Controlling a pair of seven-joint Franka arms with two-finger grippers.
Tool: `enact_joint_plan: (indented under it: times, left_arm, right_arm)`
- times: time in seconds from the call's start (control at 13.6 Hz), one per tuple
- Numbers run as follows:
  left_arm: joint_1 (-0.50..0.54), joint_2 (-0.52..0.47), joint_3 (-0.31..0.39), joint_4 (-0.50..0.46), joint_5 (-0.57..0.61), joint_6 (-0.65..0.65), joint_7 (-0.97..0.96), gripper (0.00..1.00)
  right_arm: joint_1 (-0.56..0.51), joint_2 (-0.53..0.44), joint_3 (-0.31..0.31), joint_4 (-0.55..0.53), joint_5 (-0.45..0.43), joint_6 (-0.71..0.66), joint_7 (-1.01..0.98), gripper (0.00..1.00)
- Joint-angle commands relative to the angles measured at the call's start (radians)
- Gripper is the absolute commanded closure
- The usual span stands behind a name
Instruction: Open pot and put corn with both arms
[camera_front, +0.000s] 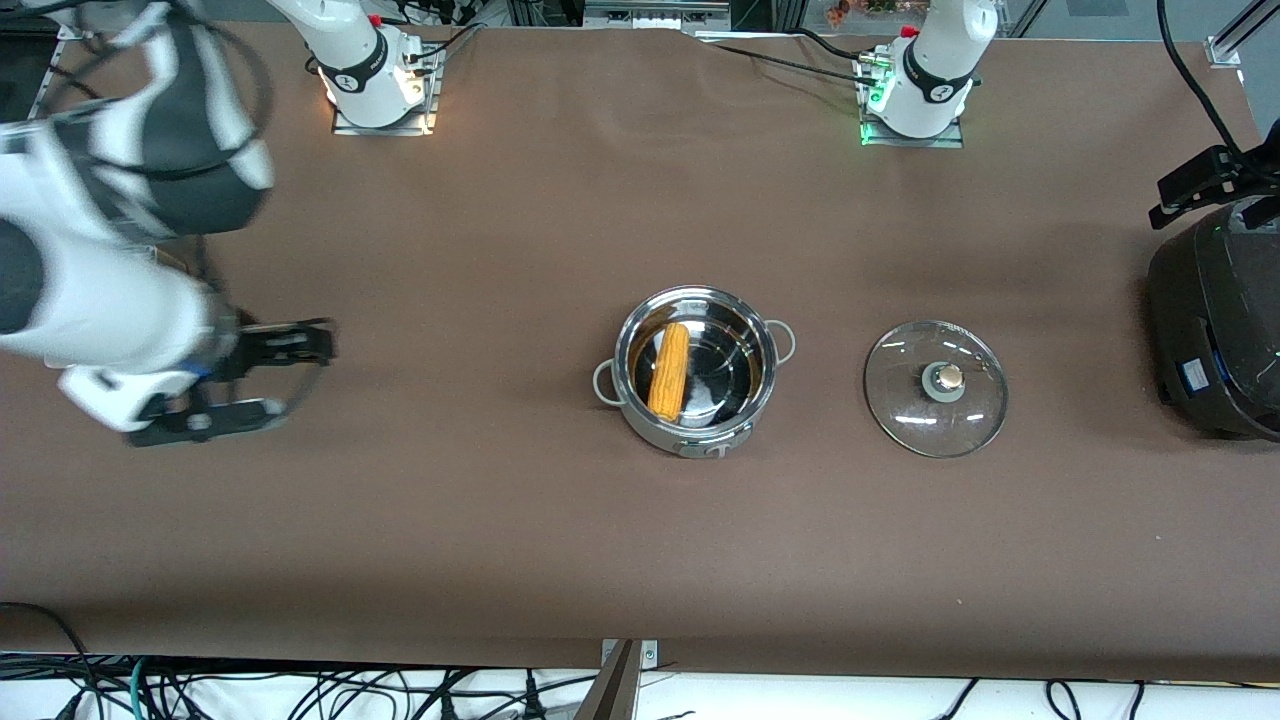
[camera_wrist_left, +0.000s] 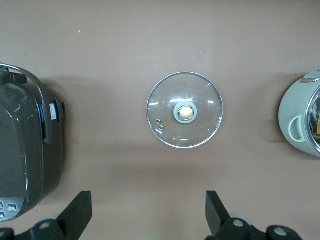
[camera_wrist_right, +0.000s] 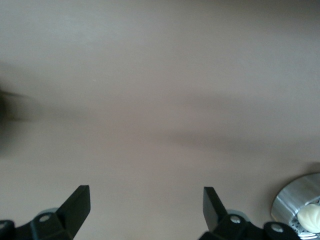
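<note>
The shiny steel pot (camera_front: 697, 370) stands open in the middle of the table, and its edge shows in the left wrist view (camera_wrist_left: 299, 120). The yellow-orange corn (camera_front: 669, 371) lies inside the pot. The glass lid with a tan knob (camera_front: 936, 388) lies flat on the table beside the pot, toward the left arm's end. It also shows in the left wrist view (camera_wrist_left: 184, 110). My left gripper (camera_wrist_left: 148, 210) is open and empty high over the table near the lid. My right gripper (camera_front: 280, 375) is open and empty over bare table at the right arm's end, as the right wrist view (camera_wrist_right: 146, 200) shows.
A large black cooker (camera_front: 1215, 320) stands at the left arm's end of the table, beside the lid, and also shows in the left wrist view (camera_wrist_left: 20, 150). A steel steamer pot (camera_wrist_right: 292, 200) with a white bun (camera_wrist_right: 310, 217) shows at the right wrist view's edge. A brown cloth covers the table (camera_front: 500, 520).
</note>
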Motion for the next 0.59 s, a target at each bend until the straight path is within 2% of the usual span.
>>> enact_joint_plan:
  times: [0.0, 0.15, 0.22, 0.37, 0.51]
  left_arm:
    - [0.006, 0.021, -0.007, 0.038, 0.013, -0.024, 0.000, 0.00]
    - [0.005, 0.021, -0.009, 0.039, 0.014, -0.024, 0.000, 0.00]
    - [0.005, 0.021, -0.009, 0.039, 0.014, -0.024, 0.000, 0.00]
    - [0.003, 0.021, -0.010, 0.039, 0.014, -0.024, 0.000, 0.00]
    - [0.002, 0.021, -0.012, 0.039, 0.014, -0.024, 0.000, 0.00]
  right_arm:
    - [-0.041, -0.214, -0.026, -0.288, 0.042, 0.110, -0.013, 0.00]
    - [-0.038, -0.297, -0.054, -0.410, 0.043, 0.213, -0.031, 0.00]
    - [-0.038, -0.331, -0.055, -0.445, 0.043, 0.225, -0.031, 0.00]
    - [-0.039, -0.411, -0.113, -0.503, 0.055, 0.227, -0.025, 0.00]
    - [-0.039, -0.468, -0.138, -0.531, 0.057, 0.224, -0.011, 0.00]
